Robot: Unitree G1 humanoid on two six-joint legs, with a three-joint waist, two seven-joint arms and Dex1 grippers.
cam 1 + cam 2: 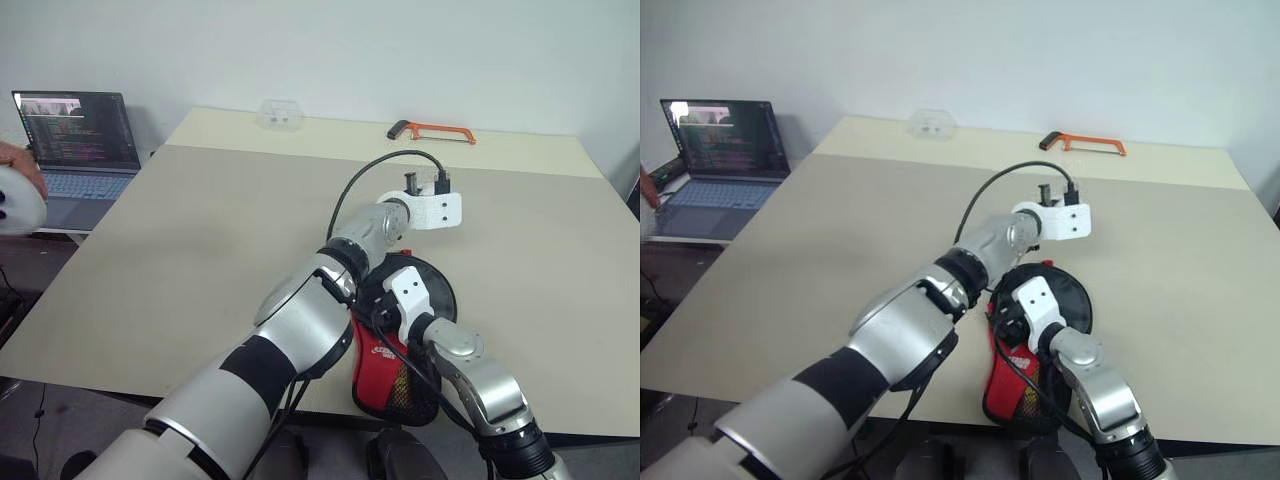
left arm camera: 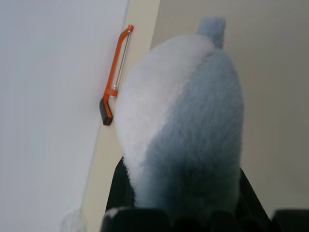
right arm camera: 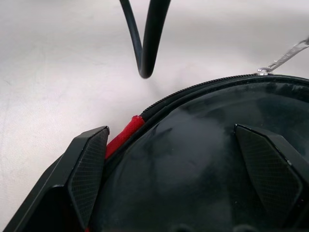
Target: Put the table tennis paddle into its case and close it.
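Your left claw (image 2: 178,212) grips the charm (image 2: 183,121) to draw the zip, while your spread right claw (image 3: 181,174) steadies the case (image 1: 395,370) at the tabletop's (image 1: 200,260) near edge.

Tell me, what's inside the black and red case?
I can't tell. The case lies on the table, and its dark clear panel shows nothing through it. A red strip peeks out beside the zip; the robot's arms cover the rest.

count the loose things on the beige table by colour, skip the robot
Black and red: 1, paddle-shaped fabric case
Orange: 1, metal hacksaw
Clear: 1, small plastic box
Total: 3
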